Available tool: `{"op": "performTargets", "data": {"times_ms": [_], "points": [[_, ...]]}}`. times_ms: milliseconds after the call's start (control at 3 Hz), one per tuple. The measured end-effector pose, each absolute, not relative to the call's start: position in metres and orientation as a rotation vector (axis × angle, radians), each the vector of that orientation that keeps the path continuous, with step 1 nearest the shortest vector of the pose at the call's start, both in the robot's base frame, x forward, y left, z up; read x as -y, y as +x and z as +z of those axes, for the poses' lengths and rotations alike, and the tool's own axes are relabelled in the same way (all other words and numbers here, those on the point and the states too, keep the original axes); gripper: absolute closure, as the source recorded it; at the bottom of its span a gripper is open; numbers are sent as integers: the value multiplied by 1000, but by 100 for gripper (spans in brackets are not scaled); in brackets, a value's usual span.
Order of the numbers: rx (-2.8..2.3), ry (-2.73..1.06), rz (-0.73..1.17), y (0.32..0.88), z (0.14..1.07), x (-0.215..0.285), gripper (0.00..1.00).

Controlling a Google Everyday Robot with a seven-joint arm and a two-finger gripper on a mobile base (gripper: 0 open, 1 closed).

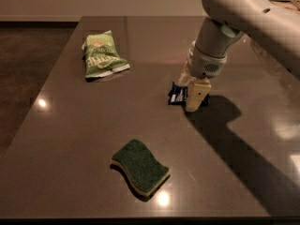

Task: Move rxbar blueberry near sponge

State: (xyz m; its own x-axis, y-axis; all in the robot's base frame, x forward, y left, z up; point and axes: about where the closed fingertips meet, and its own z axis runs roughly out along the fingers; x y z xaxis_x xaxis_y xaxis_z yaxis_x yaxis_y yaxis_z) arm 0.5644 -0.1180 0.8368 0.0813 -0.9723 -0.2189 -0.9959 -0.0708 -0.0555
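Note:
The rxbar blueberry (178, 94) is a small dark-blue wrapper with white lettering, lying flat on the table right of centre. My gripper (194, 97) hangs straight down over it, its near finger (196, 95) crossing the bar's middle. The sponge (139, 166), dark green on top with a pale yellow underside, lies near the front edge, well apart from the bar and lower left of it.
A light green chip bag (101, 55) lies at the back left of the dark table (65, 125). My pale arm (243, 18) comes in from the upper right and casts a long shadow to the front right. The floor drops off at the left.

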Motion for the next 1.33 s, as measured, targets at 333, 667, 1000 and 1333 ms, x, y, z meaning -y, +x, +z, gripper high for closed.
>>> {"op": "performTargets", "data": {"times_ms": [333,667,1000,1333], "points": [[-2020,-2156,184,565,837,120,59],[-2031,-2161,188,560,845,122,83],[-2007,-2176,222,539,858,117,100],[-1928,-2219,265,506,876,98,100]]}}
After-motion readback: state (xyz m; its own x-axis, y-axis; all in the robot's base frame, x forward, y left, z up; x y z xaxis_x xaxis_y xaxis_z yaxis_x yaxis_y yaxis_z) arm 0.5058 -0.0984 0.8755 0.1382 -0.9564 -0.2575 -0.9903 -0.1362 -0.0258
